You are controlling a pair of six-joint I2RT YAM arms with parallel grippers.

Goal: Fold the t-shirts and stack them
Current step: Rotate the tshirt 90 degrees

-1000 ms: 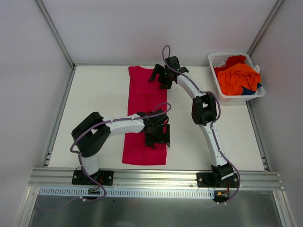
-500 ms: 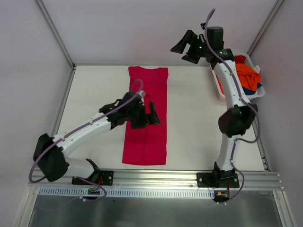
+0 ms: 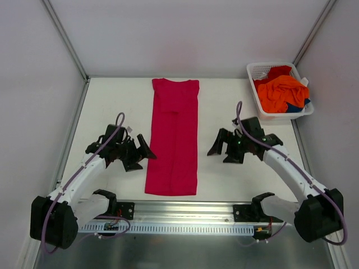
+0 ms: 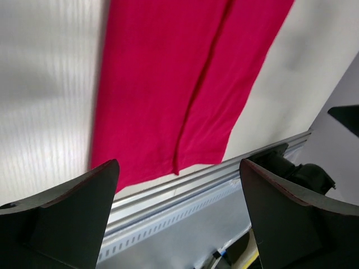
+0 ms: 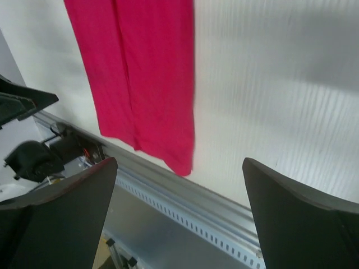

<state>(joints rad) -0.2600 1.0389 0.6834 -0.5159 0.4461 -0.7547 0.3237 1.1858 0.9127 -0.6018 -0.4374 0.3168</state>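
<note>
A magenta-pink t-shirt lies folded lengthwise into a long strip down the middle of the table. It also shows in the left wrist view and the right wrist view. My left gripper is open and empty just left of the strip, pointing at it; in its wrist view nothing is between the jaws. My right gripper is open and empty just right of the strip, also with nothing between the jaws. An orange t-shirt, a red one and a blue one lie bunched in the basket.
The white slotted basket stands at the back right corner of the table. A metal rail runs along the near edge, just below the strip's near end. Grey walls enclose the table on three sides.
My left gripper has drawn back off the pink shirt to its left side. My right arm has swung down from high near the basket to table level right of the shirt.
</note>
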